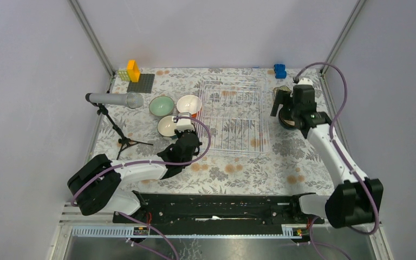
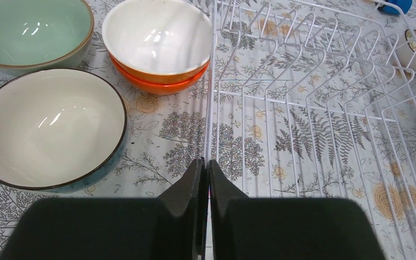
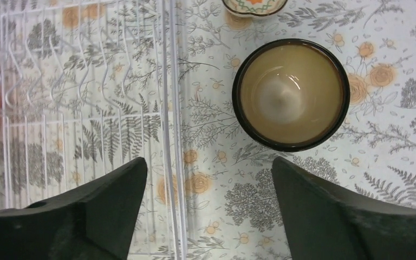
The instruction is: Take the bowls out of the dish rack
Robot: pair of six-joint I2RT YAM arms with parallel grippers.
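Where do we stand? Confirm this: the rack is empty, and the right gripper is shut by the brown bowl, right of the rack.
One thing is wrong: the right gripper is open, not shut. The right wrist view shows its jaws spread wide, clear of the brown bowl. The rest holds: the rack is empty and that bowl sits right of it.

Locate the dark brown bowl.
In the right wrist view, the dark brown bowl stands just right of the dish rack, beside the patterned bowl.

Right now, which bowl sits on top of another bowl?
The upper orange bowl, white inside: it nests in a second orange bowl; the mint bowl and cream bowl stand alone.
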